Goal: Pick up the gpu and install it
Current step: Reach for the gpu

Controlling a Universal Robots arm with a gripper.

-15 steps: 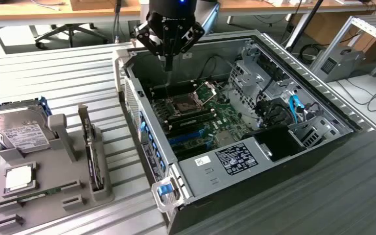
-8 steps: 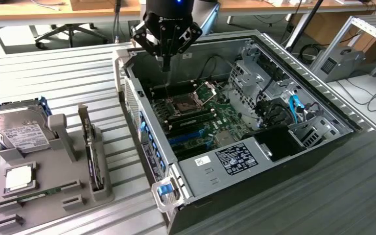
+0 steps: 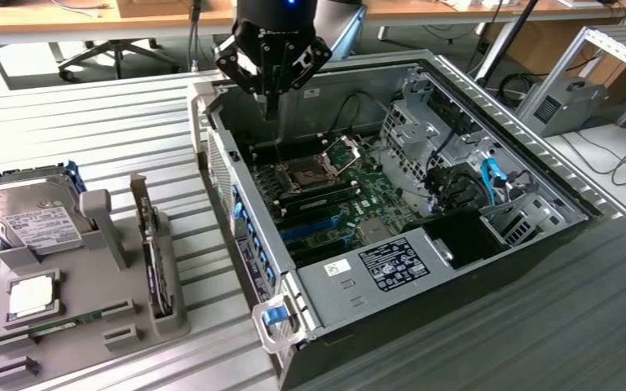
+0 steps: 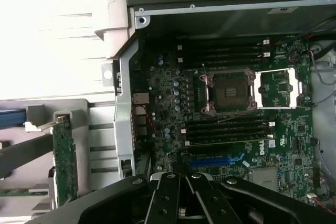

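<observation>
My pincer point(image 3: 274, 116) hangs closed and empty over the open computer case point(image 3: 315, 287), its fingers pressed together with nothing between them. It sits above the far end of the motherboard point(image 3: 329, 199), near the bare processor socket point(image 4: 229, 92).

The gpu point(image 3: 159, 262) is not yet picked up. It stands on edge in its slot of the grey holder point(image 3: 79, 330) on the tabletop point(image 3: 107, 130), just outside the case wall on the exterior view's left and well apart from my pincer. The hard drive point(image 3: 28, 218) leans in the same holder beside it.

In the wrist view, the blue expansion slot point(image 4: 210, 161) on the motherboard lies free, with no card seated in it.

As I judge it, the task is at its very beginning: neither the grasp nor the install is done.
</observation>
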